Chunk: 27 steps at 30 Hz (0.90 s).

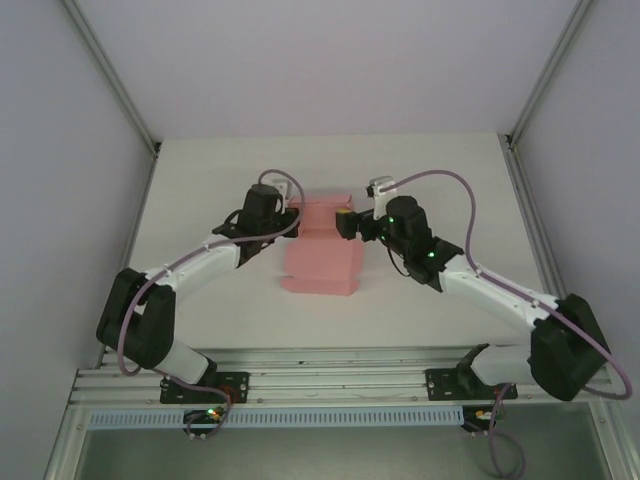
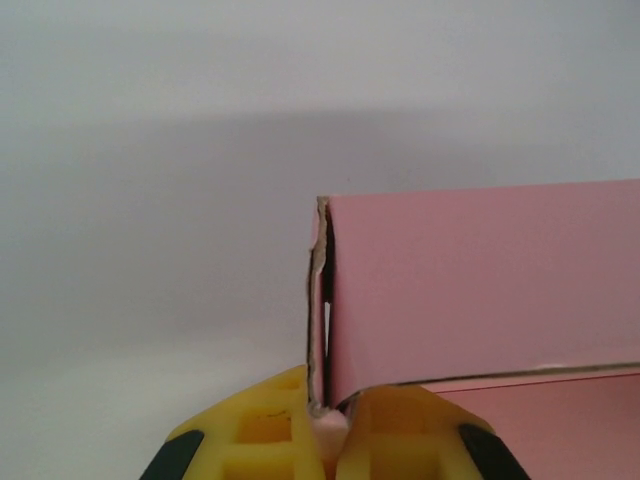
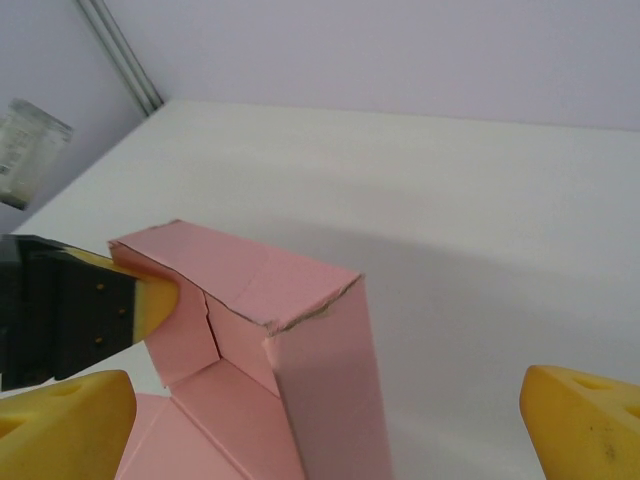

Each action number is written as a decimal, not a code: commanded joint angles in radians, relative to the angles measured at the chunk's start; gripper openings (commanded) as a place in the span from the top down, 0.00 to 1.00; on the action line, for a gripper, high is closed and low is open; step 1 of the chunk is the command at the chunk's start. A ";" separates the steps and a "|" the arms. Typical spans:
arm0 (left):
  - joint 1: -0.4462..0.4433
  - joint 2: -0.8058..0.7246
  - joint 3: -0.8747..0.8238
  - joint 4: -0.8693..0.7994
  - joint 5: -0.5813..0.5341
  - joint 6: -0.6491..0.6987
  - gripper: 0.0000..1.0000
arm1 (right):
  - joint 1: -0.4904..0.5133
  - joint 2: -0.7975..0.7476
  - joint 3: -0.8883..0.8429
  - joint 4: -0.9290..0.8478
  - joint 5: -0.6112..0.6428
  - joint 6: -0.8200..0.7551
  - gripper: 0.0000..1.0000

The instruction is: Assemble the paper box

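Currently: paper box (image 1: 322, 255), pink card, middle of worktop (image 1: 200, 170), part-folded, one wall raised. Left pincer (image 2: 330, 425) clamped on that wall's corner. Right pincer (image 1: 347, 222) spread wide at the opposite end, gripping nothing. Step: wall-forming. Next, likely: right pincer tucks a side flap upright.

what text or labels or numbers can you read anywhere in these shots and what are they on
No text can be read in any view.
paper box: plain pink card, no print or label on the faces in view.
pale grey object at the left edge of the right wrist view: faint marks that may be lettering, too blurred to read.
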 commanded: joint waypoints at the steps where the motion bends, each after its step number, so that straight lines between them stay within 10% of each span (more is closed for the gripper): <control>1: 0.005 0.002 0.107 -0.165 0.147 0.210 1.00 | -0.012 -0.088 -0.030 -0.047 0.039 0.053 0.00; 9: 0.008 0.086 0.293 -0.528 0.252 0.604 1.00 | -0.132 -0.237 -0.107 -0.300 0.142 0.193 0.00; 27: -0.194 0.564 0.768 -0.939 -0.155 0.934 1.00 | -0.279 -0.386 -0.230 -0.439 0.098 0.236 0.00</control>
